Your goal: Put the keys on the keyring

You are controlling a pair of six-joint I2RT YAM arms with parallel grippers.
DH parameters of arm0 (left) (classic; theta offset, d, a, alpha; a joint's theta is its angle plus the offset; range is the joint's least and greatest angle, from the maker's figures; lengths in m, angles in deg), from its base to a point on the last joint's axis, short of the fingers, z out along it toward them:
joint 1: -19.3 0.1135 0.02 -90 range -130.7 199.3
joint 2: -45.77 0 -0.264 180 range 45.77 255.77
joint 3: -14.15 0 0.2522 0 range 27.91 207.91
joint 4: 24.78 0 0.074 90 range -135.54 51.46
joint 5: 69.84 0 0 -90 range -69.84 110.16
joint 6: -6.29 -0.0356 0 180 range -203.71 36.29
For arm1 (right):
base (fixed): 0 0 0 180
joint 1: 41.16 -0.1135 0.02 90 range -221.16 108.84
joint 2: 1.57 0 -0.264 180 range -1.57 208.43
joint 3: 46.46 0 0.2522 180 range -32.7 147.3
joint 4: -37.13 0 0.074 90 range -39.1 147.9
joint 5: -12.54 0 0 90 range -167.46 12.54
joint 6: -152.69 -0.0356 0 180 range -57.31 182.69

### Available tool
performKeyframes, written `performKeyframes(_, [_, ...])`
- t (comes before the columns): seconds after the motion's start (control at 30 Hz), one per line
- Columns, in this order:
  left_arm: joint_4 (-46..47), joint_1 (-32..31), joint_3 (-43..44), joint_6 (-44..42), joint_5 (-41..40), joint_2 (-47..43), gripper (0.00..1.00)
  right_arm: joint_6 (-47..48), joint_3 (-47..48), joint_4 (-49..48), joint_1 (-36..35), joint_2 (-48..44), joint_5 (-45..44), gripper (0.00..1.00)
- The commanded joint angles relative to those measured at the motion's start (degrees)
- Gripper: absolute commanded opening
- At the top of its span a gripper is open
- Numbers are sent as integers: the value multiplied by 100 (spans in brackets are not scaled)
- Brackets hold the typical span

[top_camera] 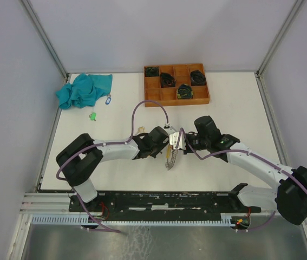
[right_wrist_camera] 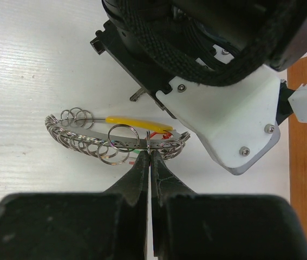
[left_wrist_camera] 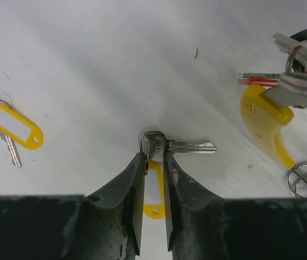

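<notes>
A small metal key [left_wrist_camera: 192, 147] with a yellow tag [left_wrist_camera: 154, 190] lies on the white table. My left gripper [left_wrist_camera: 154, 156] is closing on the key's head, the tag lying between its fingers. A second yellow-tagged key [left_wrist_camera: 13, 128] lies apart to the left. The keyring [right_wrist_camera: 115, 138] is a curved metal strip with a yellow part and several split rings. My right gripper [right_wrist_camera: 149, 150] is shut on one of those rings and holds the keyring [left_wrist_camera: 262, 120] just right of the key. In the top view both grippers meet at mid-table above the keyring [top_camera: 169, 160].
A green-tagged key [top_camera: 93, 116] and a blue-tagged key [top_camera: 108, 100] lie at the back left beside a teal cloth [top_camera: 83, 90]. A wooden compartment tray [top_camera: 152, 95] with black coiled bundles stands at the back centre. The left arm's wrist [right_wrist_camera: 234, 124] looms close over the keyring.
</notes>
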Motion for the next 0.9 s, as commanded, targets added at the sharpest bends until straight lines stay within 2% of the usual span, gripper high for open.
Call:
performKeyframes(0.0, [169, 67, 211, -220, 83, 138, 26, -60, 124, -162, 14, -29, 94, 1])
performKeyframes(0.13, [146, 95, 198, -202, 129, 184, 22, -61, 122, -153, 14, -20, 109, 1])
performKeyframes(0.5, [282, 101, 7, -125, -33, -185, 3, -70, 131, -135, 10, -44, 86, 1])
performKeyframes(0.77, [833, 145, -495, -107, -98, -893, 3, -88, 144, -136, 8, -88, 28, 1])
performKeyframes(0.87, [1434, 235, -875, -75, 116, -1303, 3, -157, 165, -136, 8, -95, -30, 1])
